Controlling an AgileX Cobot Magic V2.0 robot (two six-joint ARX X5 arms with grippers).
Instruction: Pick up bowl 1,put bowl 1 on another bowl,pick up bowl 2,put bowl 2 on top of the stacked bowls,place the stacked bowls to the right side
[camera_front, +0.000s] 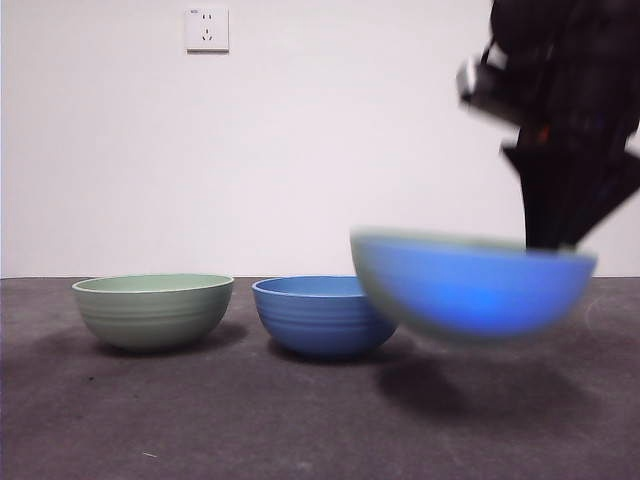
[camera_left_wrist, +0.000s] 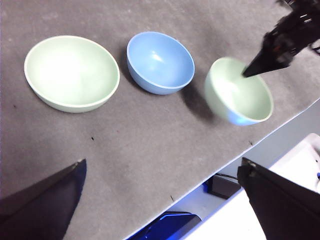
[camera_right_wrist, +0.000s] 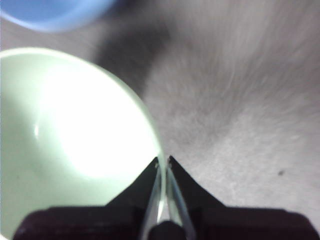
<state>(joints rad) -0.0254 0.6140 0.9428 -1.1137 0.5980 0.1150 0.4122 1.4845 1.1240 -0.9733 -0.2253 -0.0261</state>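
Bowl 1, pale green inside, is hanging clear of the table just beside the blue bowl, with the right gripper pinching its rim. Being rigid, smooth and thin-walled, it is probably light but slippery, favouring a rim hold. Left gripper is waiting apart, jaws spread.

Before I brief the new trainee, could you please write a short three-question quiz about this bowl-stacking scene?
1. True or false: the right gripper holds a pale green bowl by its rim, lifted off the table.
2. Which bowl stands in the middle of the row? A) the blue bowl B) the second green bowl C) a white cup
3. Fill in: the left gripper hangs with its jaws ____ and holds nothing.

Key: 1 true; 2 A; 3 open.
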